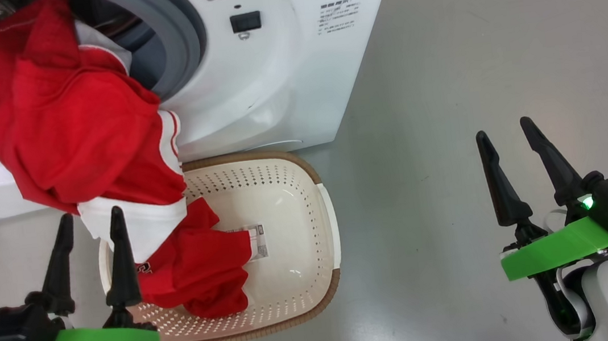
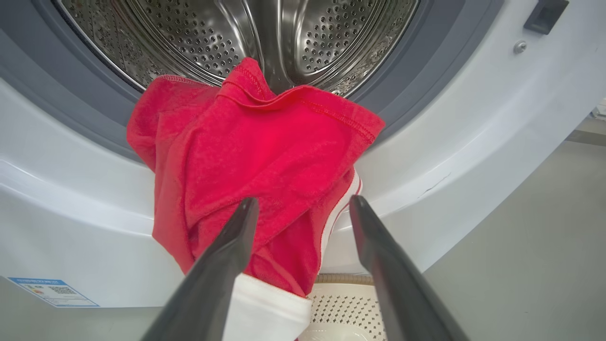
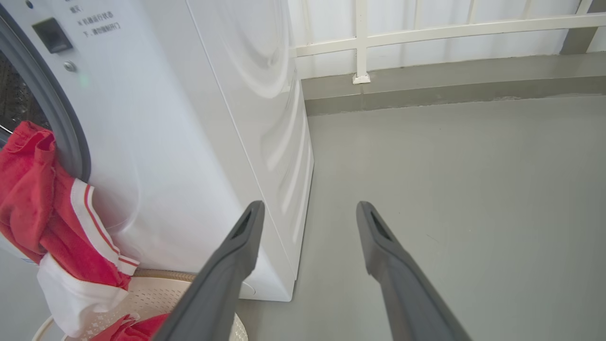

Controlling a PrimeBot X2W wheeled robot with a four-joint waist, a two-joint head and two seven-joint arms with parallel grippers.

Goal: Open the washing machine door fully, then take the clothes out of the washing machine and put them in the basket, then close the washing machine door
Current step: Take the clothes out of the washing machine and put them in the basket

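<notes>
The red clothes (image 1: pixel 64 123) with white patches hang out of the washing machine (image 1: pixel 271 82) over its grey ring, and their lower end lies in the cream basket (image 1: pixel 289 195) on the floor below. In the left wrist view the clothes (image 2: pixel 265 156) drape from the steel drum (image 2: pixel 303 33) toward the basket (image 2: pixel 350 308). My left gripper (image 1: pixel 89 218) (image 2: pixel 303 201) is open, its tips just in front of the white hem, holding nothing. My right gripper (image 1: pixel 503 129) (image 3: pixel 310 204) is open over bare floor to the machine's right. The washing machine door is out of view.
Grey floor (image 1: pixel 444 91) stretches to the right of the machine. A white railing (image 3: pixel 360 42) and a low kerb run behind it. A blue sticker (image 2: pixel 52 291) sits near the machine's base.
</notes>
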